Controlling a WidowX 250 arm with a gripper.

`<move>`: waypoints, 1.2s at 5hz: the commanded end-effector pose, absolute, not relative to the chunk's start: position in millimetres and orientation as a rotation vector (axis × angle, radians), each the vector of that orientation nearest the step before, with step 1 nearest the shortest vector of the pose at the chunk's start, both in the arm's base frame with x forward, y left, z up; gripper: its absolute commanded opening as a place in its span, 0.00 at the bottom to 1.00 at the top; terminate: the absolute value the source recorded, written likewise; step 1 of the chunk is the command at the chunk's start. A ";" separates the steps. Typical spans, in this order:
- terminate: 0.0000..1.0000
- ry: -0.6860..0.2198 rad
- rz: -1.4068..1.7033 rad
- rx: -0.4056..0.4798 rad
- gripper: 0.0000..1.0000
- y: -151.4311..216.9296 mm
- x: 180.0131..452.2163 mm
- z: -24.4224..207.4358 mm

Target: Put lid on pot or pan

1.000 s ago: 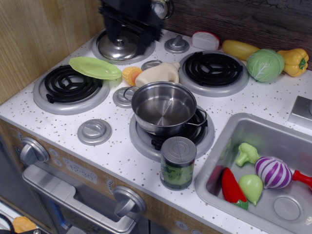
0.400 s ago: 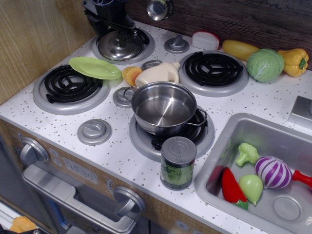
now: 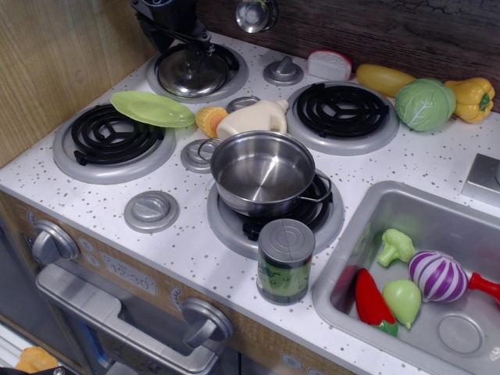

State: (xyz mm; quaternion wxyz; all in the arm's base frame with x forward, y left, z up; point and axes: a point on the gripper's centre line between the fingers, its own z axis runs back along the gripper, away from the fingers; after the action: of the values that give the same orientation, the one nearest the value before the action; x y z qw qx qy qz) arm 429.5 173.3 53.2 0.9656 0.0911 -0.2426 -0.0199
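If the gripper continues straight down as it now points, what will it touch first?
Most likely the lid on the back-left burner, directly below the gripper; depth is hard to judge from this one view.

Four coil burners [image 3: 107, 134] and four grey knob discs [image 3: 151, 211] are being counted on the stovetop, along with one pot [image 3: 262, 173], one lid [image 3: 191, 72], one dark green can [image 3: 285, 261], one light green plate [image 3: 152, 108] and one cream jug [image 3: 254, 118]. Four pieces of toy food [image 3: 424, 104] are being counted along the back edge and four more [image 3: 437, 276] in the sink at the right.
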 end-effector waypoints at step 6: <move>0.00 -0.424 -0.094 0.182 0.00 185.2 456.8 73.8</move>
State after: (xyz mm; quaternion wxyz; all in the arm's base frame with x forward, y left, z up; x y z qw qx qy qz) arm 441.0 180.0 46.2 0.9860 0.0798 -0.1384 -0.0485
